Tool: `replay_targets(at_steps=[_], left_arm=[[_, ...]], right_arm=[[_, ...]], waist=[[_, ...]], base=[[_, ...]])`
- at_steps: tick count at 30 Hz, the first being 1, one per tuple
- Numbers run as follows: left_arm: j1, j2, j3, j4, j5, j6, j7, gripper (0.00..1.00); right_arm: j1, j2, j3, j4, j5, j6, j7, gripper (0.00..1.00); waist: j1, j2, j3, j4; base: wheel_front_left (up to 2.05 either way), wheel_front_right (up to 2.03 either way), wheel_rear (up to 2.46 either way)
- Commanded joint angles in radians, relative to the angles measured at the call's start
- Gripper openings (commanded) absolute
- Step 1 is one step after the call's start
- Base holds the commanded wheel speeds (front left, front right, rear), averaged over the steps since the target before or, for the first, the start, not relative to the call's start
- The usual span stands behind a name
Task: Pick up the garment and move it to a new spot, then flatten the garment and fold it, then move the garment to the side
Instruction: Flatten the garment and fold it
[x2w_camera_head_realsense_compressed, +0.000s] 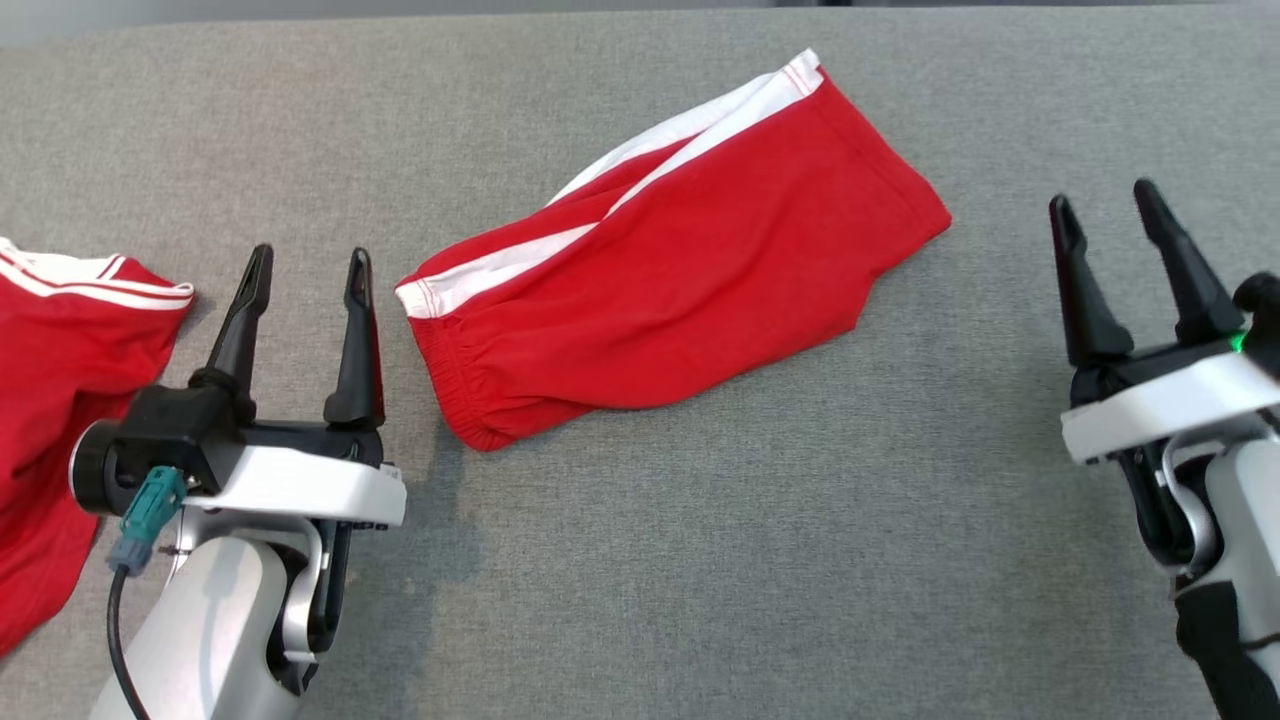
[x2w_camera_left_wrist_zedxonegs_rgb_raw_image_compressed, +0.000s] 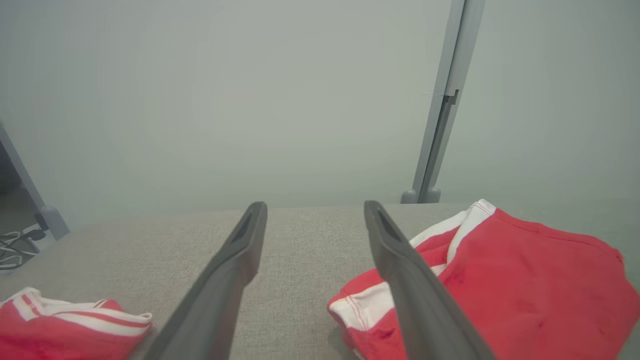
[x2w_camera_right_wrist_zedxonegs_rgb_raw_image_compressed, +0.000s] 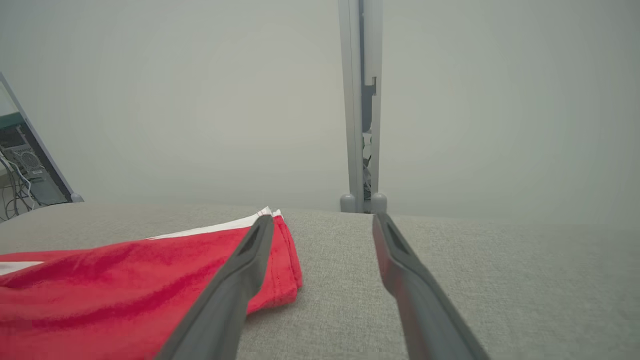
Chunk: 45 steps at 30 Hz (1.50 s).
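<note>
The garment is a pair of red shorts with white side stripes, folded and lying slantwise in the middle of the grey table. My left gripper stands open just left of its waistband end, holding nothing. Well to the right of the leg end, my right gripper is open too and apart from the cloth. In the left wrist view the garment lies right of the open left gripper. In the right wrist view the garment lies left of the open right gripper.
A second red garment with white stripes lies at the table's left edge, close beside my left arm, and shows in the left wrist view. A grey post stands behind the table's far edge. Cables lie off the table's left.
</note>
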<state>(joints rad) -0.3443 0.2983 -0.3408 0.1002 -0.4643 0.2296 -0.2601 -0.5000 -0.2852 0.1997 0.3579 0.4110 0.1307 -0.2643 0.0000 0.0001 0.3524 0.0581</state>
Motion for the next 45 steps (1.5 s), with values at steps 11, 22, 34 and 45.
replay_targets(at_steps=[11, 22, 34, 45], left_arm=[[0.024, 0.002, 0.016, 0.018, 0.028, -0.02, -0.004, 1.0], [0.003, -0.017, 0.007, 0.025, 0.034, -0.034, -0.004, 1.0], [-0.035, -0.069, -0.015, 0.046, 0.053, -0.059, -0.004, 1.0], [-0.036, -0.108, 0.001, 0.07, 0.076, -0.082, -0.004, 1.0]], right_arm=[[0.058, 0.017, -0.02, -0.025, -0.038, 0.0, -0.002, 1.0], [-0.019, -0.018, 0.013, 0.034, -0.035, 0.0, 0.017, 1.0], [-0.242, -0.039, 0.194, 0.327, 0.022, 0.0, 0.072, 1.0], [-0.324, -0.005, 0.302, 0.559, 0.116, 0.0, 0.055, 0.0]], waist=[[0.0, -0.0001, -0.021, -0.007], [0.0, -0.0001, 0.009, 0.038], [0.0, -0.0001, 0.061, 0.108], [0.0, -0.0001, 0.072, 0.124]], base=[[0.0, 0.0, 0.0], [0.0, 0.0, 0.0], [0.0, 0.0, 0.0], [0.0, 0.0, 0.0]])
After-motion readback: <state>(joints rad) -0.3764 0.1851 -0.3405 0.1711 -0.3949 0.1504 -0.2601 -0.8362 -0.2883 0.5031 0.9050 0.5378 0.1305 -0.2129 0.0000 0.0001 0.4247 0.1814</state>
